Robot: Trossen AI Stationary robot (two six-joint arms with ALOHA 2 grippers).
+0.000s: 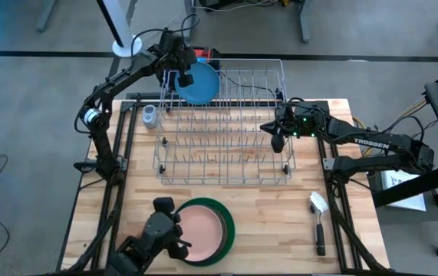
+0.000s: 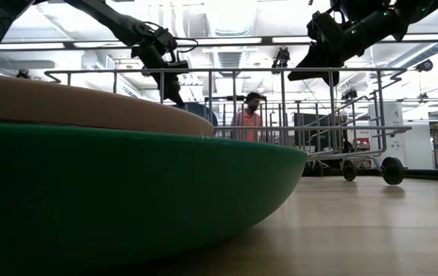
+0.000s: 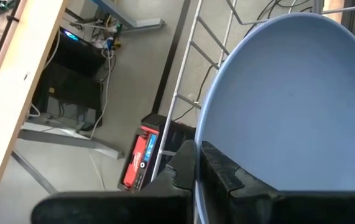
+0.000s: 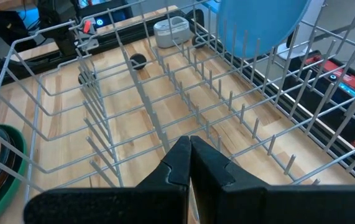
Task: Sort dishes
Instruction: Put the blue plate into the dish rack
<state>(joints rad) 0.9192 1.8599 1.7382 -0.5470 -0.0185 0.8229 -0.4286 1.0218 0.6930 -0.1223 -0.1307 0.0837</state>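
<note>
Tabletop rack (image 1: 226, 146) — blue plate (image 1: 200, 84) inside

Wooden table (image 1: 272, 230): rack (image 1: 222, 149), plate stack (image 1: 207, 230), brush (image 1: 318, 218).

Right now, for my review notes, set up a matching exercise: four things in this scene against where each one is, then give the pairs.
Things:
1. light blue plate
2. pink plate
3. brush
4. right tool

Places:
A. lying on the green plate
B. on the bare wood right of the green plate
C. shut, over the wire rack's right part
D. held on edge by the left tool at the rack's far end

Pairs: 1-D, 2-A, 3-B, 4-C
</note>
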